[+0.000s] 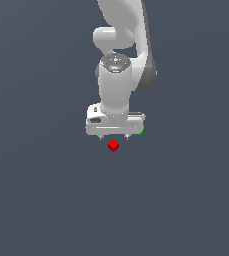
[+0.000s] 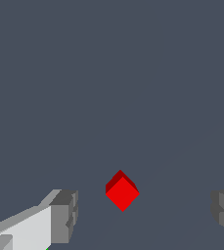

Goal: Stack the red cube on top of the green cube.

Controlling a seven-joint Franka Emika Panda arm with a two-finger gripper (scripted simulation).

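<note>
The red cube (image 1: 113, 145) lies on the dark grey floor just below the white gripper (image 1: 114, 137) in the exterior view. In the wrist view the red cube (image 2: 122, 192) sits between the two spread fingertips (image 2: 64, 215), turned corner-on and touching neither. The gripper (image 2: 145, 210) is open and holds nothing. Only a thin green sliver of the green cube (image 1: 142, 130) peeks out at the hand's edge on the exterior view's right; the rest is hidden behind the hand.
The white arm (image 1: 121, 45) rises from the hand toward the top of the exterior view. A plain dark grey surface (image 1: 46, 190) surrounds everything.
</note>
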